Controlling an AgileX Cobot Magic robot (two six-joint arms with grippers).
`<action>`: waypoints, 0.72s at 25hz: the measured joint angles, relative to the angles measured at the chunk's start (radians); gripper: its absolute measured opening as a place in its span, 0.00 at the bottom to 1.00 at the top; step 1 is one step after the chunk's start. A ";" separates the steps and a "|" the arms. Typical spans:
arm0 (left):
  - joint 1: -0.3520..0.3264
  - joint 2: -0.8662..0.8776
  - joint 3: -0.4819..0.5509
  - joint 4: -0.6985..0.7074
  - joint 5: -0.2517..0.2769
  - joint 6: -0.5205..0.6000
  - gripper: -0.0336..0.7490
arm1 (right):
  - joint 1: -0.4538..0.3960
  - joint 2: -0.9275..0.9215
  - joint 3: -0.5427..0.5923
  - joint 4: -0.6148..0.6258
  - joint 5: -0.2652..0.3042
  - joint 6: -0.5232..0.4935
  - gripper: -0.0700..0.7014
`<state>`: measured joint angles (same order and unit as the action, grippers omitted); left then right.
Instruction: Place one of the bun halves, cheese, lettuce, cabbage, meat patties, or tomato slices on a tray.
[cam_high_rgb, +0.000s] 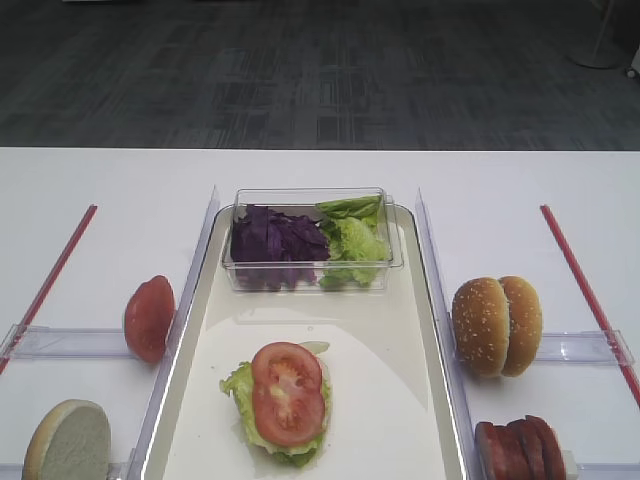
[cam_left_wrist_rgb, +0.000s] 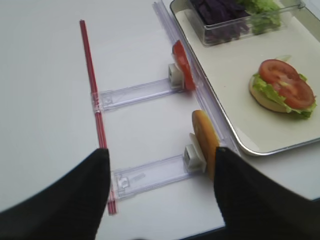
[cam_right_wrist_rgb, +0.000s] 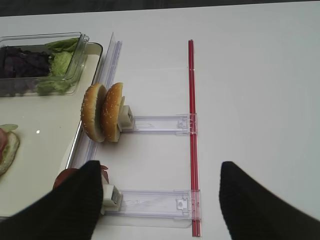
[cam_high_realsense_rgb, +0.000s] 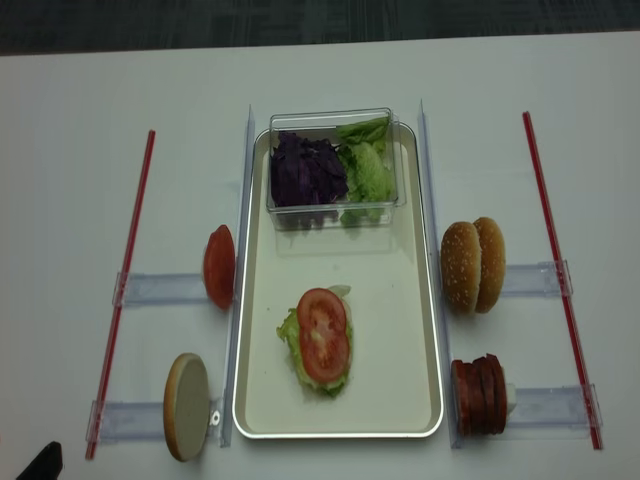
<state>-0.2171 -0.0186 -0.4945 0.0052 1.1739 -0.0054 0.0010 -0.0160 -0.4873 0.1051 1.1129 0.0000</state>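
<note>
Now you see a white table (cam_high_rgb: 100, 200) with dark carpet (cam_high_rgb: 320, 70) beyond; two tomato slices (cam_high_rgb: 287, 392) sit on lettuce (cam_high_rgb: 240, 395) on the tray (cam_high_rgb: 400, 330). Both grippers' jaws stand wide, holding nothing.

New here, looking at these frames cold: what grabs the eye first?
The half-built burger: two round red tomato slices on crinkly light-green lettuce, lying near the front of the long pale cream tray. Behind it, a small clear plastic box holds shredded dark purple cabbage and more green leaves. Tan sesame-seeded bun halves stand on edge to the tray's right.
</note>
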 joint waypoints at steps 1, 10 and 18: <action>0.021 0.000 0.000 0.000 0.000 0.000 0.59 | 0.000 0.000 0.000 0.000 0.000 0.000 0.76; 0.156 0.000 0.000 0.000 0.000 0.000 0.59 | 0.000 0.000 0.000 0.000 0.000 0.000 0.76; 0.177 0.000 0.000 0.000 0.000 0.000 0.59 | 0.000 0.000 0.000 0.000 0.000 0.000 0.76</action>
<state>-0.0401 -0.0186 -0.4945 0.0052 1.1739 -0.0054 0.0010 -0.0160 -0.4873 0.1051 1.1129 0.0000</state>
